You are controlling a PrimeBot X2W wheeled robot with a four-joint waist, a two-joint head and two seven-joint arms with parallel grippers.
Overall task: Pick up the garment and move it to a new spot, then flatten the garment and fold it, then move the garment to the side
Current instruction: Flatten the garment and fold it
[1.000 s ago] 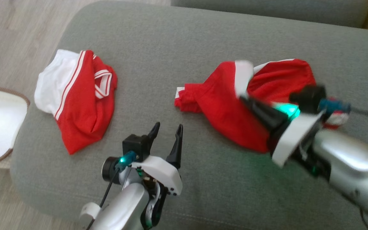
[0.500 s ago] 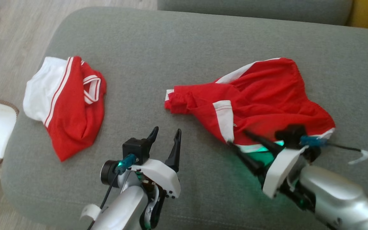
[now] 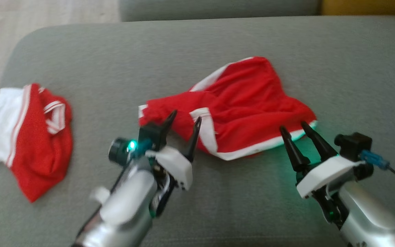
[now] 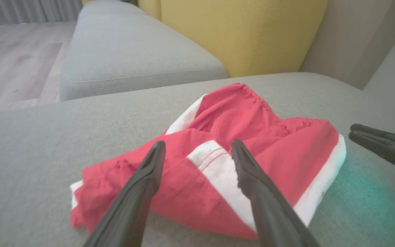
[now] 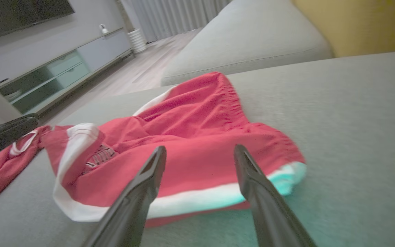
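The right gripper (image 3: 292, 126) has let go of the shorts (image 3: 238, 103) and has drawn back to their near hem. The left gripper (image 3: 186, 115) has come up to their left end. The camera has also turned, so the whole scene sits more to the left.

In the head view the shorts lie crumpled in the middle of the grey sofa (image 3: 115, 61). The other garment (image 3: 29, 144) lies well apart at the left edge. Both grippers stand open and empty.

In the left wrist view the left gripper's fingers (image 4: 139, 192) are spread before the shorts (image 4: 269, 137). The right gripper's fingers (image 4: 382, 144) enter at the right edge.

In the right wrist view the fingers (image 5: 139, 192) are spread over the white hem of the shorts (image 5: 190, 123). A finger of the left gripper (image 5: 5, 135) shows at the left edge.
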